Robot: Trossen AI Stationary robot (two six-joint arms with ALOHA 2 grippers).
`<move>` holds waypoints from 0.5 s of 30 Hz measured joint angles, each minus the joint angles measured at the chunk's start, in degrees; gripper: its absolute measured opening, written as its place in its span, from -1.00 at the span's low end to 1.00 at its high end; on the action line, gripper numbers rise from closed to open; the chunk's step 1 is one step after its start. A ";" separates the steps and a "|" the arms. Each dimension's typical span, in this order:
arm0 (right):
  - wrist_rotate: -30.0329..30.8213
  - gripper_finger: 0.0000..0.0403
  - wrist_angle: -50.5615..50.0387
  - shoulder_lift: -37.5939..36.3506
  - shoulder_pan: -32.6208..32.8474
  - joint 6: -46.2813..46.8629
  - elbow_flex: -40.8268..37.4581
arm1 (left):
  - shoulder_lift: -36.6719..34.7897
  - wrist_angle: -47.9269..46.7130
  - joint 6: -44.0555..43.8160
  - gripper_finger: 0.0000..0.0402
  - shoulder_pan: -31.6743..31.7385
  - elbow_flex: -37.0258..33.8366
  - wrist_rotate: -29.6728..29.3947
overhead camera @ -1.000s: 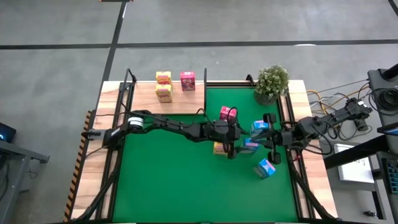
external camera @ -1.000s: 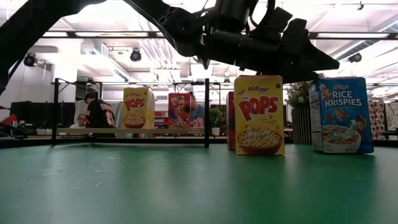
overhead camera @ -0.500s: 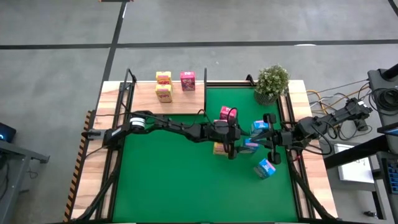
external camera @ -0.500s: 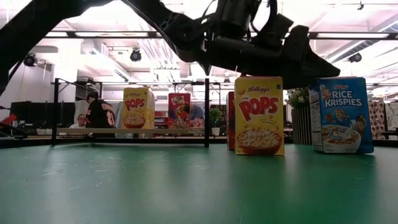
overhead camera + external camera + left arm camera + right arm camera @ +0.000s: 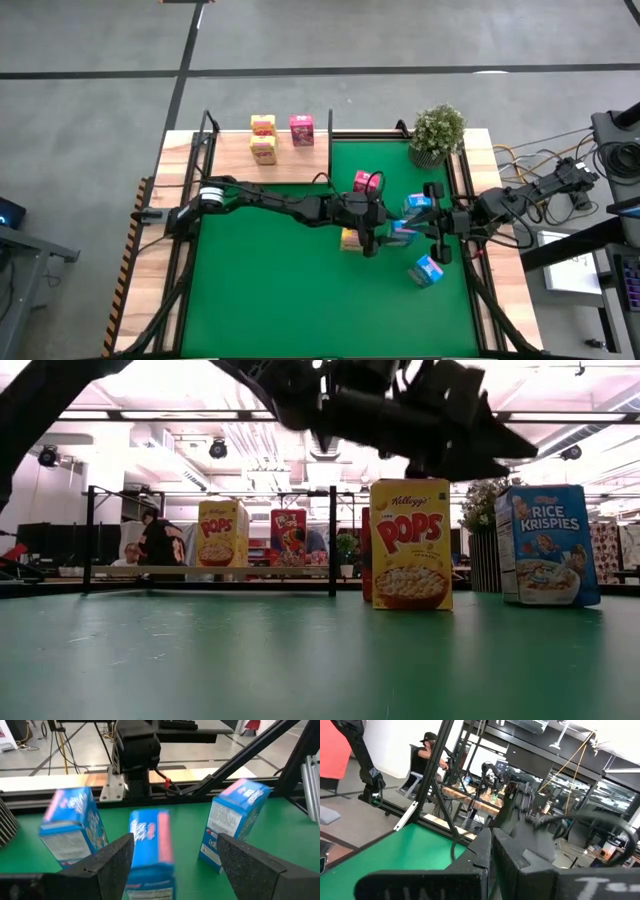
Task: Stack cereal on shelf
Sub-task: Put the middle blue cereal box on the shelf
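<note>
Cardboard boxes, printed fronts. Counted from above: three blue, three pink, three yellow. Yellow box [image 5: 349, 240] upright on the green mat [image 5: 270, 300], long axis vertical, just below my left jaws [image 5: 372, 243], spread wide. Shelf [image 5: 270, 160], pale wood, at eleven o'clock, holds three. Right jaws [image 5: 440, 222] pressed together, three o'clock.

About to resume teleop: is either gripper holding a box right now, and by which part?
Nothing is held. The left gripper is open, its fingers either side of a blue cereal box without gripping it. The right gripper is shut and empty.
</note>
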 joint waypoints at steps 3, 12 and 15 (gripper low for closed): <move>-0.04 -0.95 -0.02 -1.55 0.02 1.87 0.02 | -0.94 -5.52 1.38 0.33 -0.07 2.29 -0.02; 0.22 -0.96 -7.73 -7.36 0.02 10.55 0.02 | -3.16 -16.29 7.75 0.33 -2.60 8.46 -3.18; 1.58 -0.96 -8.44 -7.47 0.02 12.37 0.02 | -7.66 -17.70 10.38 0.33 -4.22 6.03 -9.94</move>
